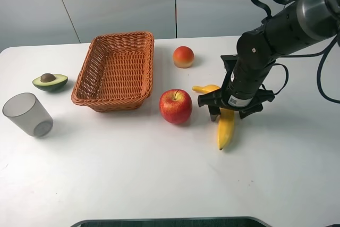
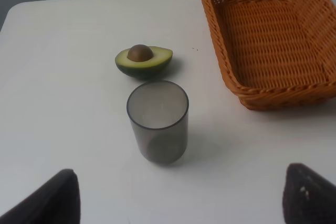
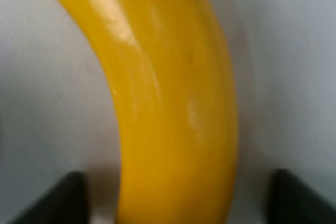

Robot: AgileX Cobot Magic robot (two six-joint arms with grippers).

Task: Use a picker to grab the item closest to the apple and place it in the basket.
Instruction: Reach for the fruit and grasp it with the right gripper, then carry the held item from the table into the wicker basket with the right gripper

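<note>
A red apple [image 1: 176, 106] stands just right of the woven basket [image 1: 149, 62], whose near corner also shows in the left wrist view [image 2: 223, 56]. A yellow banana [image 1: 225, 130] lies right beside the apple. My right gripper [image 1: 228, 112] is down over the banana's middle, open. In the right wrist view the banana [image 3: 168, 103] fills the space between the two dark fingertips [image 3: 52, 198], with a narrow gap on each side. My left gripper [image 2: 178, 198] is open with nothing between its fingers, and it is out of the exterior high view.
A halved avocado [image 1: 50, 82] and a grey translucent cup [image 1: 27, 114] stand left of the basket; both also appear in the left wrist view, avocado [image 2: 143, 61] and cup [image 2: 157, 121]. An orange-red round fruit [image 1: 183, 57] sits behind the apple.
</note>
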